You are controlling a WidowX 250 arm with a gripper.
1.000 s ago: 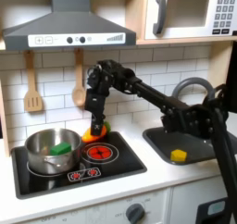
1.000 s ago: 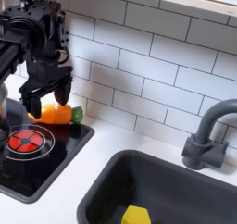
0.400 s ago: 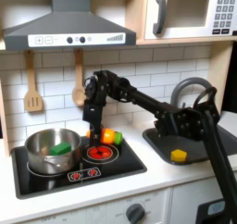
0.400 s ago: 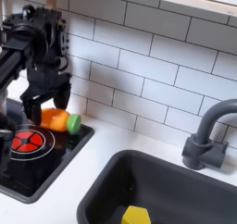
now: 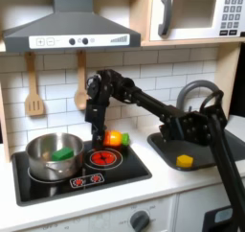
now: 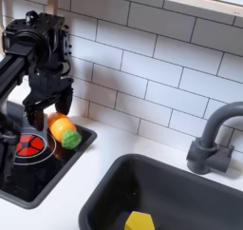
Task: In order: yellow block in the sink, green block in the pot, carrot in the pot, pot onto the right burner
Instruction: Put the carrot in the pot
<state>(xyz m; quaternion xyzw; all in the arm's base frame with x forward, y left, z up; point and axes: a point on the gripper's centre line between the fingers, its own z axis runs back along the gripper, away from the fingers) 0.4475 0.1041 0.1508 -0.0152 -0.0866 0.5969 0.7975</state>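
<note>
Your gripper (image 5: 99,131) has come down since a second ago, and now sits low at the stove's back edge. Its fingers are open beside the carrot (image 6: 64,131), which is lying on the stovetop, green tip pointing toward 5 o'clock in the second exterior view. In the first exterior view the carrot (image 5: 114,138) shows at 3 o'clock of the gripper, above the right burner (image 5: 101,158).

The pot (image 5: 53,155) sits on the left burner, unmoved, with the green block (image 5: 62,152) inside it.

The yellow block (image 5: 184,160) lies in the sink (image 5: 161,146), same place as before; it is at the bottom edge in the second exterior view (image 6: 139,221).
</note>
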